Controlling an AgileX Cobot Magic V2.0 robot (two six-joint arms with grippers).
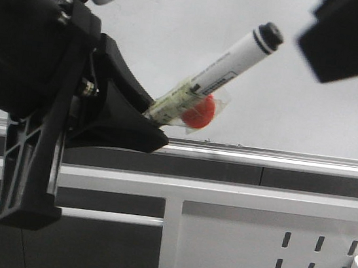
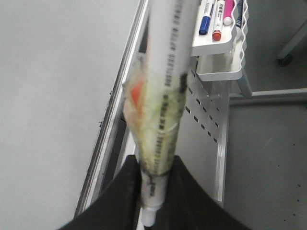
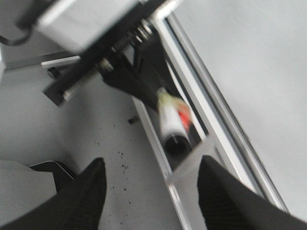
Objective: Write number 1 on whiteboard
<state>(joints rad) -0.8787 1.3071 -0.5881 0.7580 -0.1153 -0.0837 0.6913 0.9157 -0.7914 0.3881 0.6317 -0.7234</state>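
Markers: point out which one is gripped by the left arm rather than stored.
The tape-wrapped white marker clamped in the left gripper; the blue, red and pink ones sit in the white tray.

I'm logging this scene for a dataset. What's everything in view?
whiteboard: one, plain white, no stroke visible, behind the arms.
ledge: one, silver-grey, along the whiteboard's lower edge.
marker pen: one, white with black cap, taped with an orange piece, tilted.
perforated panel: one, white, below the ledge.
tray of markers: one, white; blue, red and pink markers inside.
left gripper: black, shut on the marker pen.
right gripper: black, open, holding nothing.
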